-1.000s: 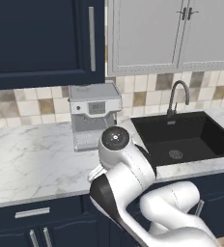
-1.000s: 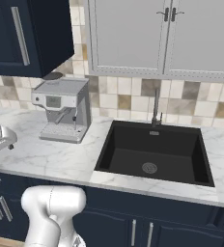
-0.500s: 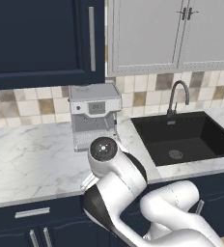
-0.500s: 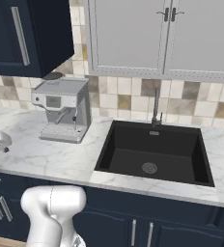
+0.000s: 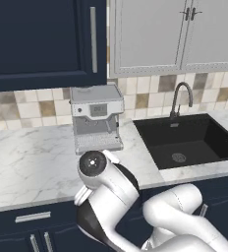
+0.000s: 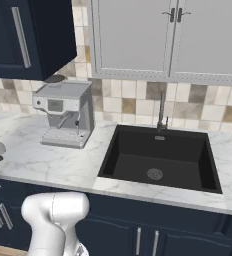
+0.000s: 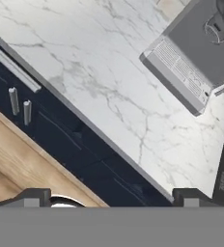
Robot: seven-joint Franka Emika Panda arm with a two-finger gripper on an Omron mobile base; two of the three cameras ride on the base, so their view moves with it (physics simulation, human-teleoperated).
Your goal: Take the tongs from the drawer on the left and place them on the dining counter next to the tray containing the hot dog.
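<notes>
The drawer (image 5: 32, 218) sits at the left under the marble tabletop (image 5: 27, 167): a shallow navy front with a short horizontal silver bar handle (image 7: 16, 71), closed. Right of it stand the coffee machine (image 5: 96, 118) and the black sink (image 6: 160, 157). The end effector (image 7: 111, 195) hangs above the tabletop edge, fingertips wide apart, holding nothing.

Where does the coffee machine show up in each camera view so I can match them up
Left base view: the coffee machine stands at centre, on the marble counter, left of the sink.
Right base view: at middle left, again left of the sink.
Hand view: at the upper right corner, seen from above and tilted.
Shared landmark: the machine's ridged drip tray.
</notes>
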